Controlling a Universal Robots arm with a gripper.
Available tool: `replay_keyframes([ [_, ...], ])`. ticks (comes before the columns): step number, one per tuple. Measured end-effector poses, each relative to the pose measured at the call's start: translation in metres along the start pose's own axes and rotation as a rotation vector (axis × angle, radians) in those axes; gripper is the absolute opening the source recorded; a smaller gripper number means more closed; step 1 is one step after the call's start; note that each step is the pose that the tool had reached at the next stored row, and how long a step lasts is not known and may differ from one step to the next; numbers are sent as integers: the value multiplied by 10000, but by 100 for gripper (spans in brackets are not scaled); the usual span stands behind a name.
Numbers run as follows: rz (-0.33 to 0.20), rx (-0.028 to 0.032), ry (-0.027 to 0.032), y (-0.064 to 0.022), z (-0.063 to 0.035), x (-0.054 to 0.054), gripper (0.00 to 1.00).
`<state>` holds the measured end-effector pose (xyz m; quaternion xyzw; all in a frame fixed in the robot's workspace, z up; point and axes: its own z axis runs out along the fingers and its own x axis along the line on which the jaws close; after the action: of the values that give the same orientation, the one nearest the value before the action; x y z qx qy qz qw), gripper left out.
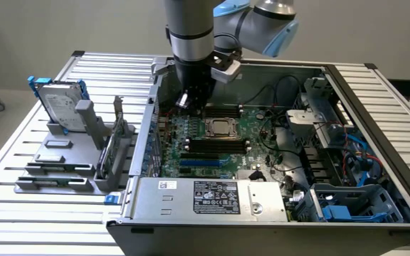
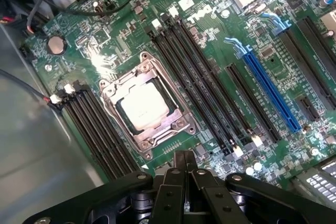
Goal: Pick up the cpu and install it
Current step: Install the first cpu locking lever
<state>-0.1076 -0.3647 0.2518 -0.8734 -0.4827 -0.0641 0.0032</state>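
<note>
Hovering: the black-fingered gripper [image 2: 184,169] on the grey and pale-blue robot arm [image 1: 190,32] hangs above the green motherboard [image 1: 262,130], over the board's far edge in the exterior view.
Gripper state: clenched, with its fingers pressed together and nothing between them.
Task's thing: the small flat square cpu with a silvery-grey metal top [image 2: 143,106] lies inside the dark metal-framed square socket [image 2: 149,145], near the middle of the motherboard and apart from the gripper.
Seating: the chip looks level within the frame; whether it is fully home cannot be told.
Neighbours on board: long black memory slots [image 2: 197,77] run on both sides of the socket, and a blue expansion slot [image 2: 268,90] lies further off.
Carrier: the motherboard sits in the open grey metal computer case [image 1: 190,205] on the slatted metal table [image 1: 41,224].
Off to the side: a silver hard drive with blue brackets [image 1: 59,104] stands in a grey rack near the table's edge at the exterior view's left.
Risk one: a descent off-centre could strike the socket frame or the memory slots, because they crowd the chip closely.
Risk two: pressing on a chip not squarely aligned could bend the contacts beneath.
</note>
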Motion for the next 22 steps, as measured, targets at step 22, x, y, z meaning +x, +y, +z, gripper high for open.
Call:
replay_keyframes([
  [22,-3491,50,-226,-14,90,3,11],
])
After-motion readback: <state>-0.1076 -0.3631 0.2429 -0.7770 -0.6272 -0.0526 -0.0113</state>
